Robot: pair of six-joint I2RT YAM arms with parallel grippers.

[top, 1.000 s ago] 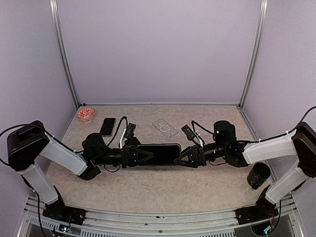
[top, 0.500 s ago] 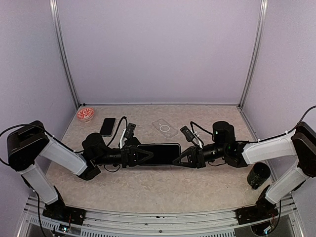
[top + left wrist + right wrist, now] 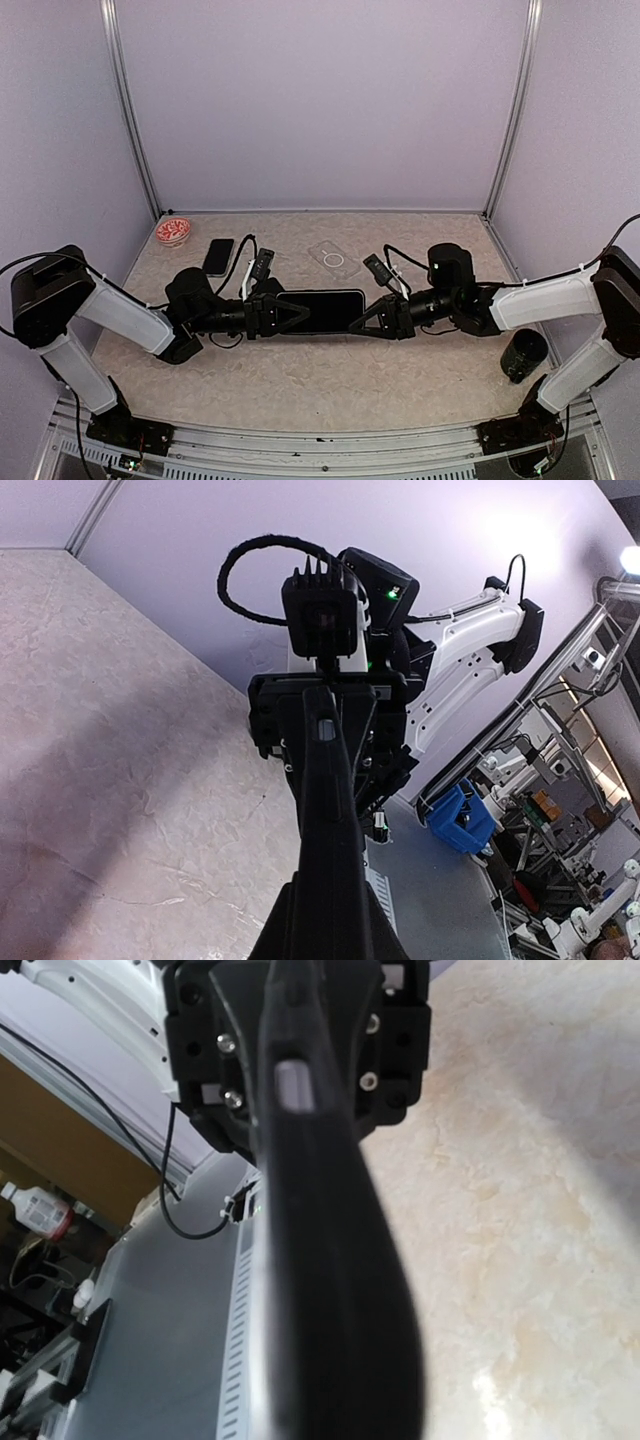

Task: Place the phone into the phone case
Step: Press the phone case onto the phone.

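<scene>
Black phone (image 3: pixel 322 312) hangs level over the middle of the speckled table (image 3: pixel 300 385) in the top view, caught at both short ends; the left gripper (image 3: pixel 293 316) pinches its left end and the right gripper (image 3: pixel 364 318) pinches its right end, both arms stretched inward towards each other. Behind it lies the clear case (image 3: pixel 335 260), flat on the table and apart from the phone, a round ring showing in its back; further left lies a second phone (image 3: pixel 218 257), dark and flat, with a red bowl (image 3: pixel 173 231) near the back left corner; a black cup (image 3: pixel 523 354) stands beside the right arm.

From the left wrist, the phone (image 3: pixel 325 820) is seen edge-on, a thin dark bar running up from between that gripper's own fingers at the bottom of the picture; its far end sits in the right gripper (image 3: pixel 327 705), jaws drawn in on the edge, with that arm's camera block above it; the table (image 3: pixel 120 730) lies off to the left, and the phone does not touch it.

From the right wrist, the phone (image 3: pixel 320 1260) again shows edge-on, blurred and close, a small side button (image 3: pixel 295 1085) on it; its far end is clamped in the left gripper (image 3: pixel 300 1020); the right gripper's own fingers are hidden behind the phone.
</scene>
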